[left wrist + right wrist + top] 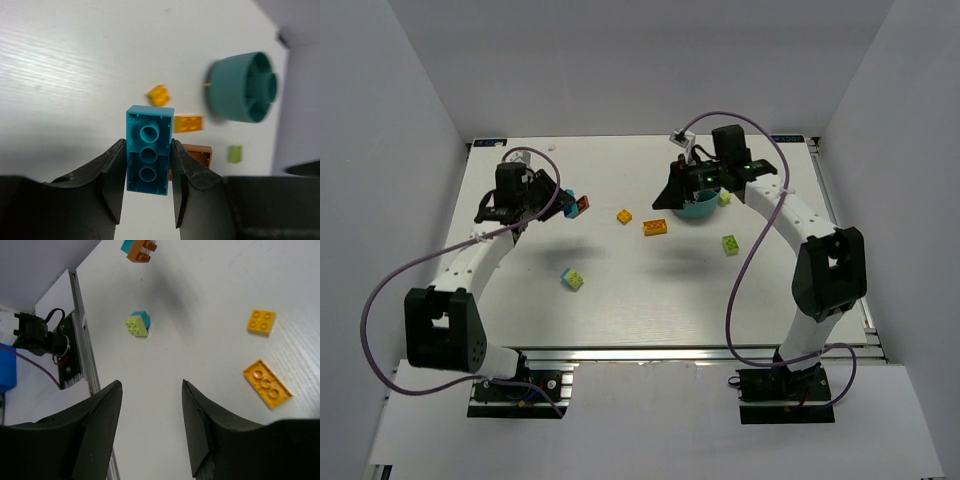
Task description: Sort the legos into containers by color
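My left gripper [563,202] is shut on a cyan brick [148,150], held above the table at the left. An orange-brown brick [199,155] sits just to the right of it, apparently joined to it. The teal bowl [699,209] stands at the back right, and it shows divided in the left wrist view [247,87]. My right gripper [678,190] hangs beside the bowl, open and empty [150,390]. On the table lie a yellow square brick [624,215], an orange-yellow plate [655,227], a lime brick [730,243] and a cyan-with-lime brick [572,278].
Another lime brick [724,197] lies at the bowl's right side. The right arm's cable loops over the back right of the table. White walls enclose the table on three sides. A metal rail [82,355] runs along the near edge.
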